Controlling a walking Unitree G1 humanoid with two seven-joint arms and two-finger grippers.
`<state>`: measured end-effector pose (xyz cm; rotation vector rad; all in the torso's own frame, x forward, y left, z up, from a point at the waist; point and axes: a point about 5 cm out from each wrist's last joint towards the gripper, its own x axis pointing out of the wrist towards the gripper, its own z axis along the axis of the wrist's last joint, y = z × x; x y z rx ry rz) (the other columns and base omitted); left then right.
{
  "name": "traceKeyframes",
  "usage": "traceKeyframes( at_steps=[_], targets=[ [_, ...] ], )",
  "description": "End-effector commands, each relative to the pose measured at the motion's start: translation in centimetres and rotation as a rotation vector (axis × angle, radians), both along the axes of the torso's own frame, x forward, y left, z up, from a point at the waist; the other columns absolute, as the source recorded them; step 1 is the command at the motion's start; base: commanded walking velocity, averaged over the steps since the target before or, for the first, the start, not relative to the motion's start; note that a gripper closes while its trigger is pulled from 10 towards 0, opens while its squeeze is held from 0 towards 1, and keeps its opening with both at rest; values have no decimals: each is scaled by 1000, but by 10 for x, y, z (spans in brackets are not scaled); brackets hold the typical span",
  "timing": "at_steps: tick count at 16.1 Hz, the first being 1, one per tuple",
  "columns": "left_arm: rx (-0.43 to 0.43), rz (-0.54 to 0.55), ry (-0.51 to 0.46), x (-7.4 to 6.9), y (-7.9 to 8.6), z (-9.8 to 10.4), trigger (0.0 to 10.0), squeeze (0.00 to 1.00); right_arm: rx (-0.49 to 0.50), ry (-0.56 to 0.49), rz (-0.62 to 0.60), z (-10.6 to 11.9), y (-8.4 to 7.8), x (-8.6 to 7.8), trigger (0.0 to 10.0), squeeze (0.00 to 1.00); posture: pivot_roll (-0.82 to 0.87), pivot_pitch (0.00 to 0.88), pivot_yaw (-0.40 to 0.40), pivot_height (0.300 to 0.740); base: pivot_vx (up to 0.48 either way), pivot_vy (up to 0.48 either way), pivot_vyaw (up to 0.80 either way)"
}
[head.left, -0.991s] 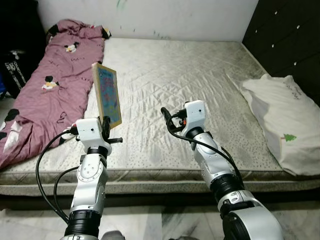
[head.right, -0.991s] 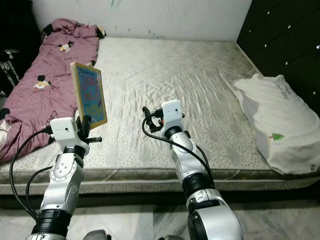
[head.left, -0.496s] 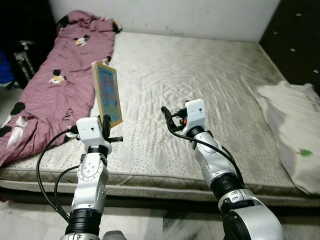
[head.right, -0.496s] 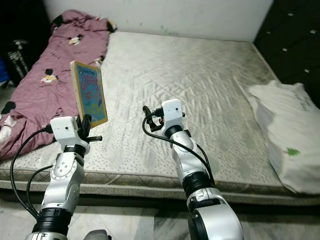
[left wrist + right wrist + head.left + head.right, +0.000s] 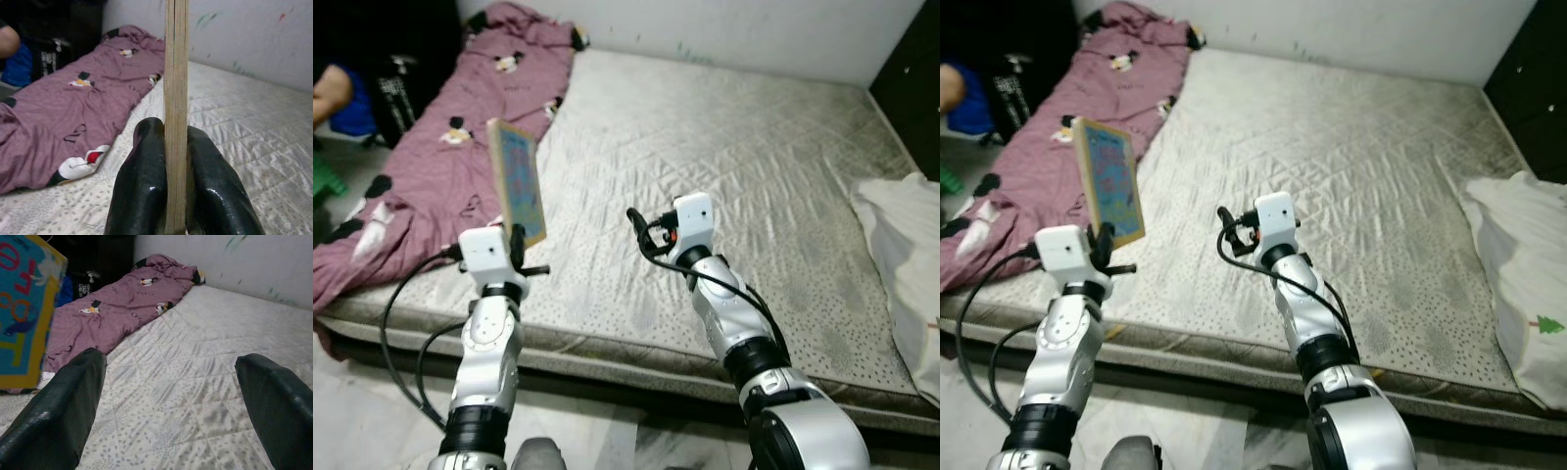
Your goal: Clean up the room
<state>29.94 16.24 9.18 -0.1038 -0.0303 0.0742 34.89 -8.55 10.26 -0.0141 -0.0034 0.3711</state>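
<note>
The thin, yellow-bordered wooden board with a blue face (image 5: 516, 182) stood upright, pinched at its lower edge between the closed fingers of the left gripper (image 5: 176, 196), raised over the near edge of the grey quilted mattress (image 5: 744, 166). The right gripper (image 5: 171, 396) hovered beside it with its jaws wide apart and empty. A crumpled mauve cartoon-print blanket (image 5: 460, 137) lay along the mattress's left side, a white pillow (image 5: 1528, 274) on its right. Carrying it off probably called for a firm, level pinch, since so tall a board could pivot.
</note>
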Motion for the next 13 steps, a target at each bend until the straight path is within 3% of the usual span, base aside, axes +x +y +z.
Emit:
traceKeyframes(
  at_steps=[1,5,8,13],
  targets=[
    [8,-20,-53,2,-6,9,10000,0,2,-17,-10,4,-3,2,10000,0,88,0,-66,740,0,0,0],
    [4,4,-32,3,-2,7,10000,0,11,-2,-22,2,-5,3,10000,0,89,0,-65,740,0,0,-723],
    [15,-7,-36,3,-4,8,10000,0,3,0,-18,2,-4,3,10000,0,86,0,-66,740,0,0,0],
    [10,0,-37,4,-4,8,10000,0,-5,4,-17,2,-4,4,10000,0,86,0,-69,740,0,-409,0]
  ],
)
